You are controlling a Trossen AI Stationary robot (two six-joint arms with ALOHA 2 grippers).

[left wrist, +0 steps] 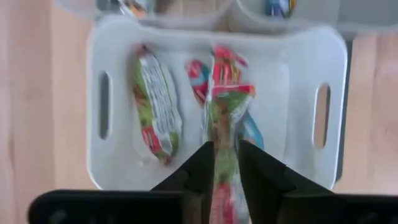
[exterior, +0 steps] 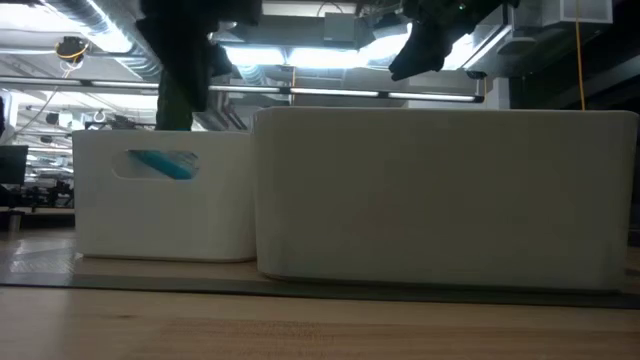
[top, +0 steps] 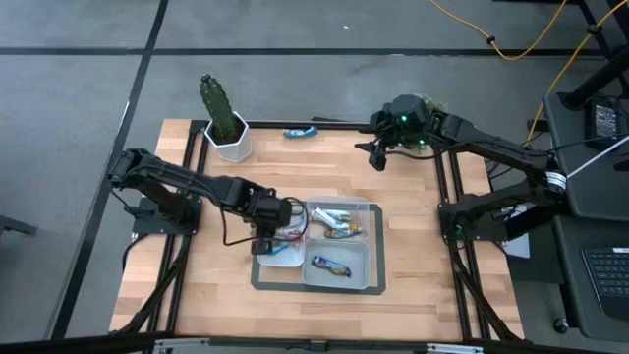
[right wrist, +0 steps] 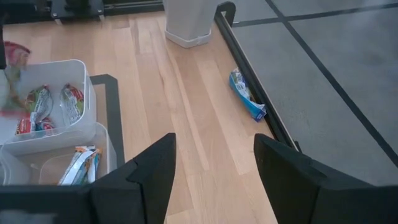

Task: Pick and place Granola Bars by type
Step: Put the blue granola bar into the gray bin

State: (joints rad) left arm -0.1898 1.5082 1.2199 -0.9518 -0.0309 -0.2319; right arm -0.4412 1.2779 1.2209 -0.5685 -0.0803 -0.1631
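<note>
Left tool (left wrist: pixel 226 163) pinching one red-green bar (left wrist: pixel 225 106), several bars (left wrist: pixel 158 102) in white bin (left wrist: pixel 311 56), right tool (right wrist: pixel 214 162) spread.

Red-green bar (left wrist: pixel 225 106) between gripper (left wrist: pixel 226 163) fingers, perhaps gripped

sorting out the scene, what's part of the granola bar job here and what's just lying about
Job:
- red-green bar between the left gripper fingers
- white bin holding bars
- blue bar at table edge
- right gripper, open, waiting

Lying about:
- potted cactus
</note>
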